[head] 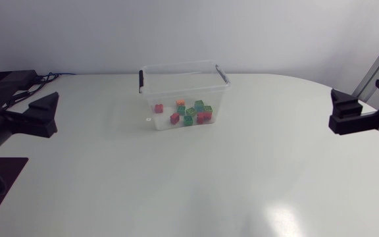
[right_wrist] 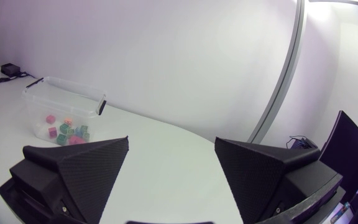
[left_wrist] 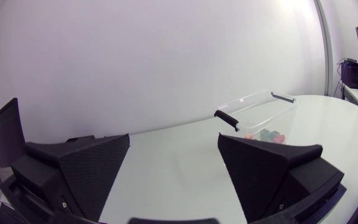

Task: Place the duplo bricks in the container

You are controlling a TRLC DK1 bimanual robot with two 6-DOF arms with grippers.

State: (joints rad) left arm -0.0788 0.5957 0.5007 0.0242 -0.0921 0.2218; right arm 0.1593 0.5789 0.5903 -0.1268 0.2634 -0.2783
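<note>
A clear plastic container (head: 151,74) with black handles stands at the back middle of the white table. Several duplo bricks (head: 189,112) in red, green, orange and teal lie inside it. My left gripper (head: 43,113) moves in the air over the table's left side, open and empty, well apart from the container. My right gripper (head: 347,116) moves in the air over the right side, open and empty too. In the left wrist view the container (left_wrist: 267,109) sits ahead of the open gripper (left_wrist: 174,163). In the right wrist view the container (right_wrist: 42,93) and its bricks (right_wrist: 67,132) lie ahead, beyond one side of the gripper (right_wrist: 171,168).
The white table (head: 196,178) spreads wide between the two arms and in front of the container. A dark block (head: 5,172) sits at the back left corner.
</note>
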